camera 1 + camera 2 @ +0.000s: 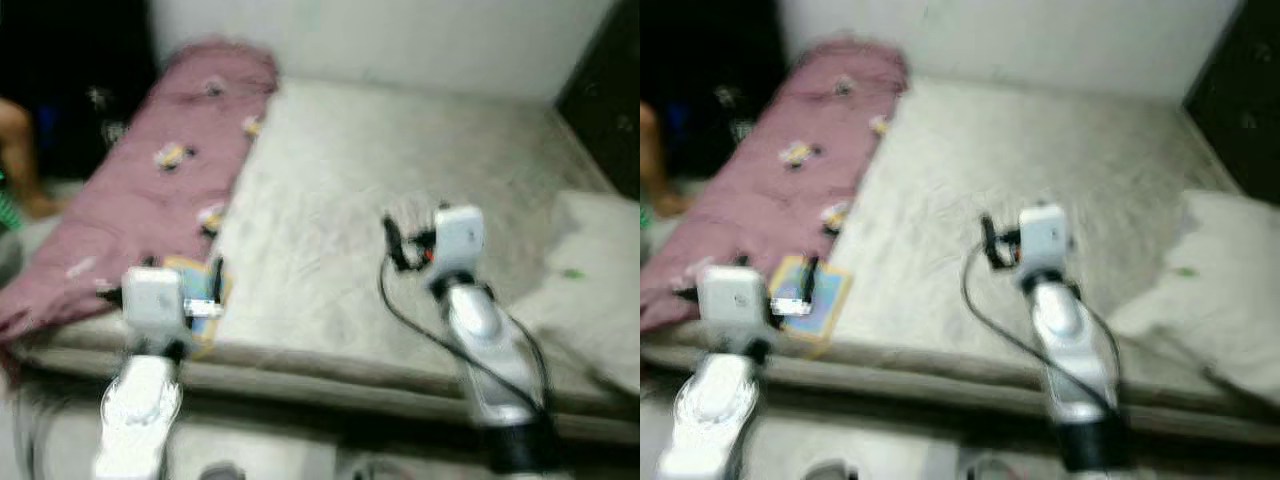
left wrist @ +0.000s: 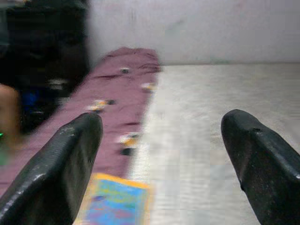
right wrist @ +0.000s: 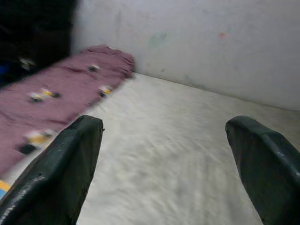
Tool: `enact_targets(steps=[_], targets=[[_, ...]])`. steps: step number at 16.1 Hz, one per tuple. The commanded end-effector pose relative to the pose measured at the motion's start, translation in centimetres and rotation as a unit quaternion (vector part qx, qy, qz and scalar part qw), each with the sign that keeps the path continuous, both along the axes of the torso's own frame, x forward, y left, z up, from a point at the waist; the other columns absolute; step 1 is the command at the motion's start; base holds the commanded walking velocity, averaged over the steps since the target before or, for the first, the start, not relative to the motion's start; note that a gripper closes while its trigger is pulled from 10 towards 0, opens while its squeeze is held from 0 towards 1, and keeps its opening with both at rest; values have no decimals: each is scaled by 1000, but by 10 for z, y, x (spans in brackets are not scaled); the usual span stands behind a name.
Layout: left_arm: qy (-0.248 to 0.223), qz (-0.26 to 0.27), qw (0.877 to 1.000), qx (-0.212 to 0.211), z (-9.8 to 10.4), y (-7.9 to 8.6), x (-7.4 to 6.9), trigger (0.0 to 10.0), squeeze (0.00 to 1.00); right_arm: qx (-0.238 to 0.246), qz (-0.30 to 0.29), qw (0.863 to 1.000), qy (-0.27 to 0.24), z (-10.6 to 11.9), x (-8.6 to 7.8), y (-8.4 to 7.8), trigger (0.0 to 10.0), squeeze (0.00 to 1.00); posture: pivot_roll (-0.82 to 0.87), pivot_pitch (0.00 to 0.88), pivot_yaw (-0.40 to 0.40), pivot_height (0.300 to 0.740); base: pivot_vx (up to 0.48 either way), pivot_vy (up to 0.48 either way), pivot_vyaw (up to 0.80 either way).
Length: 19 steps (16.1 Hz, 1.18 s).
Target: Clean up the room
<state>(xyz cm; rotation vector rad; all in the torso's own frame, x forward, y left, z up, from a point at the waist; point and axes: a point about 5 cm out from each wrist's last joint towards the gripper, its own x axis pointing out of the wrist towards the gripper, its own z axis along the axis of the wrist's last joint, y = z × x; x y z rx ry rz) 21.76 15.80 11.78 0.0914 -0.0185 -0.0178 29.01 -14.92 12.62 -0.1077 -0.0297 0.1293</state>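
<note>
1. Stretching across the head views is a bed [image 1: 400, 180] with a pale, wrinkled sheet, and both eye pictures are blurring with camera motion.
2. A mauve blanket [image 1: 150, 200] (printed with small yellow and dark figures) is lying along the robot's left side of the mattress, reaching from the wall end to the near edge.
3. A flat, colourful booklet [image 1: 810, 290] with a yellow border and blue middle is resting on the near edge of the bed, just beside the blanket's lower end.
4. A white pillow [image 1: 600, 270] is sitting at the robot's right side of the bed, well apart from the booklet.
5. The left gripper [image 2: 164, 159] is hovering over the near edge of the bed, its two black fingers [image 2: 56, 173] spreading wide with nothing between them; the booklet is lying just below and ahead of them.
6. The right gripper [image 3: 168, 164] is hanging above the bare sheet near the middle of the bed, its fingers [image 3: 56, 173] also gaping wide and gripping nothing.
7. Part of a person's limb [image 1: 20, 160] is showing at the far left edge, beside the bed.
</note>
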Motion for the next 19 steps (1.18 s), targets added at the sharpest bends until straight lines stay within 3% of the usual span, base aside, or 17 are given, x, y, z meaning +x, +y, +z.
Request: enact_targets(steps=[1, 10, 19], targets=[[-3, 5, 1000, 9, 2, 6, 0, 10000, 0, 3, 1, 1000, -12, 7, 3, 3, 10000, 0, -29, 0, -58, 740, 0, -319, 0], [-6, 3, 1000, 8, 2, 4, 2, 10000, 0, -1, 3, 1000, -13, 6, 4, 3, 10000, 0, -32, 0, -62, 740, 0, -323, 0], [-20, -23, 999, -13, 5, -2, 1, 10000, 0, 17, 4, 1000, -16, 8, 6, 2, 10000, 0, -35, 0, -65, 740, 0, 0, 0]])
